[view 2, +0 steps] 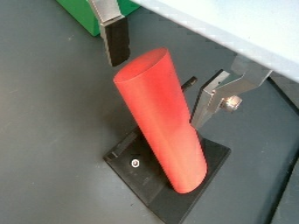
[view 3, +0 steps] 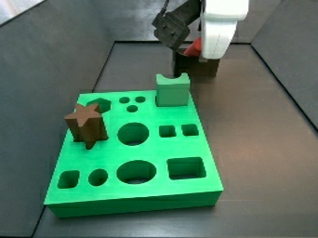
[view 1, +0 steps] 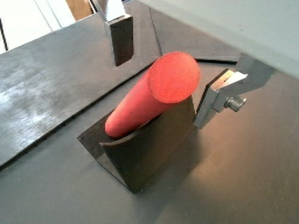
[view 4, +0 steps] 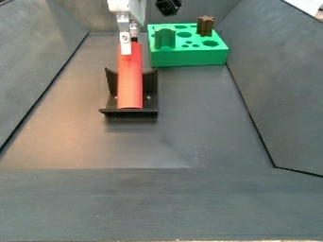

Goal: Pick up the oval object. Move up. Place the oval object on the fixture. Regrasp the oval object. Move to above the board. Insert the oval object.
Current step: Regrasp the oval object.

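The oval object (view 1: pixel 146 101), a smooth red rod, leans in the dark fixture (view 1: pixel 146 153); its lower end sits on the base plate and its upper end points up at the wrist. Both wrist views show my gripper (view 2: pixel 165 70) open around that upper end. One finger (view 1: pixel 121 39) stands well clear of the rod and the other finger (view 1: pixel 219 98) is close beside it, with a gap on each side. In a side view the rod (view 4: pixel 130 74) lies along the fixture (view 4: pixel 131 102) under the gripper (view 4: pixel 125 36). The green board (view 3: pixel 130 139) sits apart from it.
A brown star-shaped peg (view 3: pixel 85 123) stands in the board near its left edge, and a light green notched block (view 3: pixel 172 89) stands at the board's far edge. Dark sloping walls (view 4: pixel 51 85) enclose the floor on both sides.
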